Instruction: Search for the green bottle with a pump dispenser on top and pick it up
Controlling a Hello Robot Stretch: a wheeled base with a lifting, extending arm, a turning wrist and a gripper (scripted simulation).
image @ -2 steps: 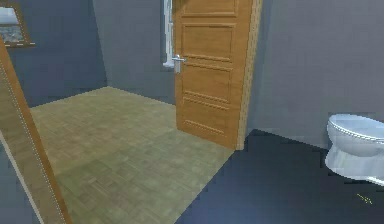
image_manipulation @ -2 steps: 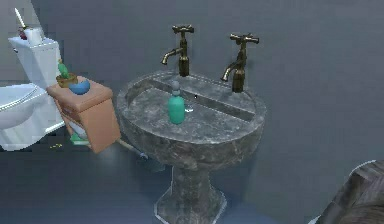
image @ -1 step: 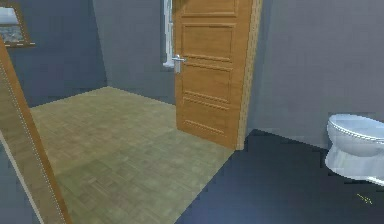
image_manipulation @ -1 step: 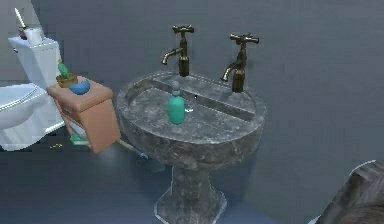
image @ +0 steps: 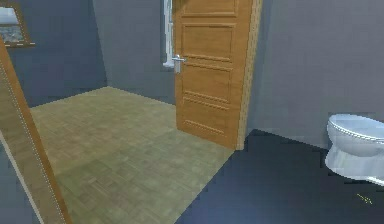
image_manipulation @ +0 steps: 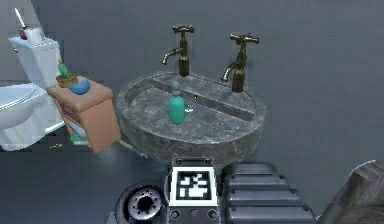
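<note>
A green bottle with a pump top [image_manipulation: 177, 105] stands upright in the basin of a round grey stone sink [image_manipulation: 140, 125], below two brass taps [image_manipulation: 182, 48] [image_manipulation: 240, 55]. At the arm side view's bottom edge sits a white square with black marks [image_manipulation: 194, 187], with the gripper's dark round body [image_manipulation: 140, 205] left of it. Its fingers cannot be made out, so I cannot tell whether it holds anything. It lies nearer than the sink's front rim.
Left of the sink stands a small wooden cabinet [image_manipulation: 92, 122] bearing a potted plant [image_manipulation: 65, 76] and a blue object [image_manipulation: 80, 88], then a white toilet [image_manipulation: 15, 110] [image: 358, 145]. Ahead, a wooden door [image: 210, 65] stands ajar beside a tan floor [image: 110, 140].
</note>
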